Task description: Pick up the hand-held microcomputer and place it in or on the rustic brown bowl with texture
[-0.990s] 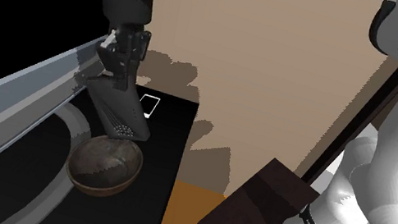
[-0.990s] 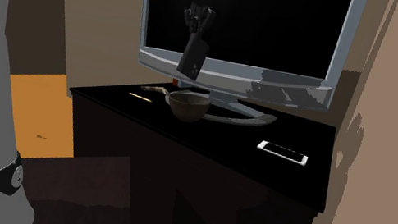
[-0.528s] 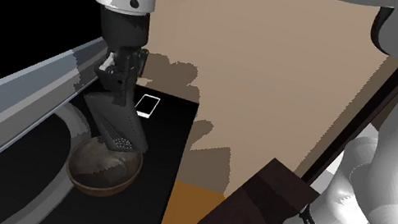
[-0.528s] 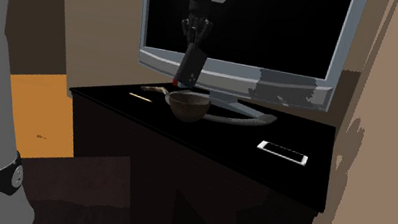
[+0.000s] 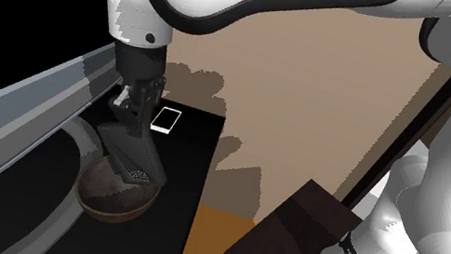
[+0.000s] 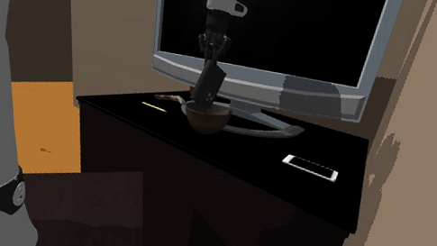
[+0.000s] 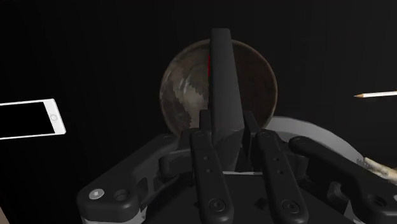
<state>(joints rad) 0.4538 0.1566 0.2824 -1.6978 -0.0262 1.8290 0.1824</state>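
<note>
My gripper (image 5: 135,108) is shut on a dark, slab-shaped hand-held microcomputer (image 5: 136,155) with a patch of small keys near its lower end. The device hangs tilted, and its lower end dips inside the rim of the mottled brown bowl (image 5: 111,198). I cannot tell whether it touches the bowl's bottom. In the second exterior view the gripper (image 6: 212,54) holds the device (image 6: 211,84) right over the bowl (image 6: 207,118), in front of the monitor. In the wrist view the gripper (image 7: 230,127) clasps the device (image 7: 224,89), with the bowl (image 7: 181,89) behind it.
A white phone (image 5: 165,120) (image 6: 310,167) (image 7: 28,119) lies flat on the black cabinet top (image 6: 248,154), apart from the bowl. A big monitor (image 6: 314,33) with a curved stand (image 6: 265,133) sits just behind the bowl. A pencil (image 6: 153,107) lies near the cabinet's edge.
The gripper has come down with the device in it. The device's lower end has gone from above the bowl to inside its rim. The bowl and phone have not moved.
</note>
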